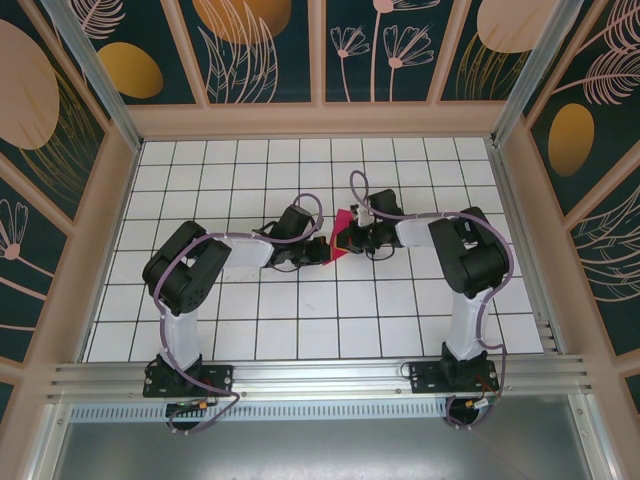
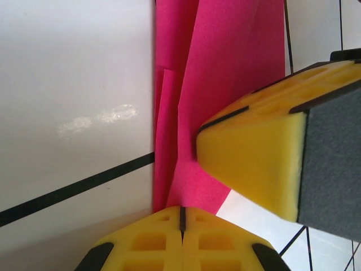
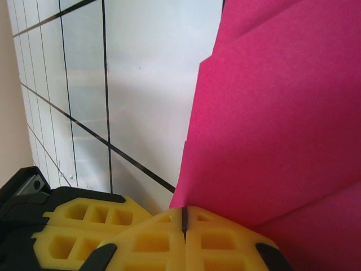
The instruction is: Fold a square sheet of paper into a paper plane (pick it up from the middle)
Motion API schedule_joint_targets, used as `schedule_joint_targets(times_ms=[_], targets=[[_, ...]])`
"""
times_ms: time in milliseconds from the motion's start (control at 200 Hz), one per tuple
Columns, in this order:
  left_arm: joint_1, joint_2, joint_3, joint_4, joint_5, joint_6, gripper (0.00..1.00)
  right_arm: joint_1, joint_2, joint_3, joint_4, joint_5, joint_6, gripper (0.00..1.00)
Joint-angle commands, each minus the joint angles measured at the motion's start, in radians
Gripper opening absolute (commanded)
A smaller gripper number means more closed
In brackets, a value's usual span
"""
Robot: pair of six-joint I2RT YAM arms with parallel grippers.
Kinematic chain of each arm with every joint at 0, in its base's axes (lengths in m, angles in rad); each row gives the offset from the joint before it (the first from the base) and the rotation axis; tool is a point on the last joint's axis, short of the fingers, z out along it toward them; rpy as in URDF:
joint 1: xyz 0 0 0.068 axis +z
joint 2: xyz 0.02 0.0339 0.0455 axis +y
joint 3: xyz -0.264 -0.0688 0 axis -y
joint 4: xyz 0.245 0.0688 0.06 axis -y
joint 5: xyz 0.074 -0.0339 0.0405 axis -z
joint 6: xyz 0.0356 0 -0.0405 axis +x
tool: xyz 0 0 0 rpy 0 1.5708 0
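Observation:
The square sheet of paper (image 1: pixel 342 232), magenta-pink, is folded into overlapping layers and lies on the table between the two arms at mid-table. Whether it has the paper plane's shape, I cannot tell. In the left wrist view the paper (image 2: pixel 225 68) narrows down into my left gripper (image 2: pixel 181 213), which is shut on its lower edge. The right wrist view has the paper (image 3: pixel 282 113) fanning up from my right gripper (image 3: pixel 184 214), shut too but only pressing on top of it. In the top view the left gripper (image 1: pixel 325 250) and right gripper (image 1: pixel 358 238) stand almost tip to tip.
A white gridded table (image 1: pixel 300 300) lies under both arms, fenced by a wooden frame (image 1: pixel 320 120). One yellow finger (image 2: pixel 254 158) of the right gripper sits close against the paper in the left wrist view. The left gripper's yellow finger (image 3: pixel 79 226) shows low left in the right wrist view.

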Motion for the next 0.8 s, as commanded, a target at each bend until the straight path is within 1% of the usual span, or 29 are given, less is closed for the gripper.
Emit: schedule_joint_targets(times_ms=[0, 25, 125, 270, 565, 796], targets=[[0.005, 0.032, -0.015, -0.095, -0.064, 0.018, 0.0, 0.006, 0.029, 0.009, -0.019, -0.032, -0.047, 0.0], [0.005, 0.032, -0.037, -0.095, -0.064, 0.018, 0.0, 0.006, 0.03, 0.01, -0.02, -0.032, -0.05, 0.0], [0.006, 0.031, -0.041, -0.097, -0.065, 0.015, 0.0, 0.006, 0.045, 0.027, -0.05, -0.025, -0.07, 0.0], [0.006, 0.03, -0.044, -0.108, -0.065, 0.017, 0.0, -0.009, 0.071, 0.054, -0.098, 0.051, -0.095, 0.0], [0.006, 0.02, -0.159, -0.125, -0.046, 0.057, 0.0, -0.134, 0.107, 0.092, -0.103, 0.118, -0.096, 0.0], [0.006, 0.016, -0.19, -0.121, -0.036, 0.066, 0.0, -0.219, 0.148, 0.152, -0.079, 0.141, -0.06, 0.0]])
